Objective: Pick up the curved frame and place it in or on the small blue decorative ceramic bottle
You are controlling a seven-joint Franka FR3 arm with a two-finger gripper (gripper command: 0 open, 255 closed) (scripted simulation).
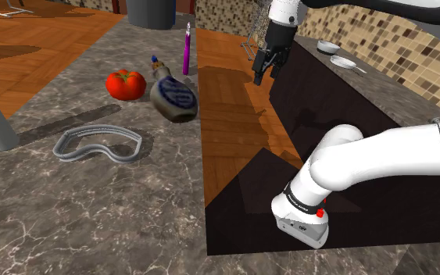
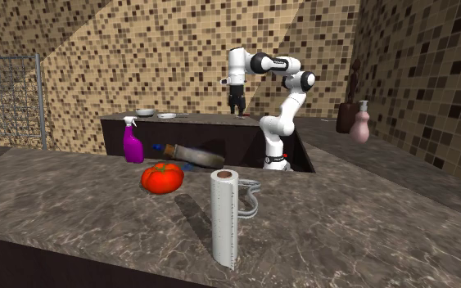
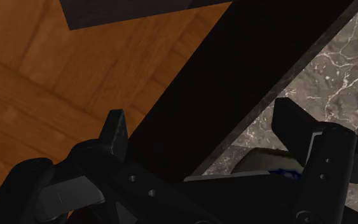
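Observation:
The curved frame is a grey, goggle-shaped loop lying flat on the marble counter. In the second exterior view the frame is partly hidden by a paper towel roll. The blue-patterned ceramic bottle lies on its side near the counter's edge, to the frame's upper right in the shoulder view. My gripper hangs high over the gap beside the counter, far from both. In the wrist view the gripper is open with nothing between its fingers. A beige and blue bit of the bottle peeks out by the hand.
A red tomato and a purple spray bottle stand near the ceramic bottle. A paper towel roll stands upright on the counter. A pan lies on the far counter. Wooden floor shows between the counters.

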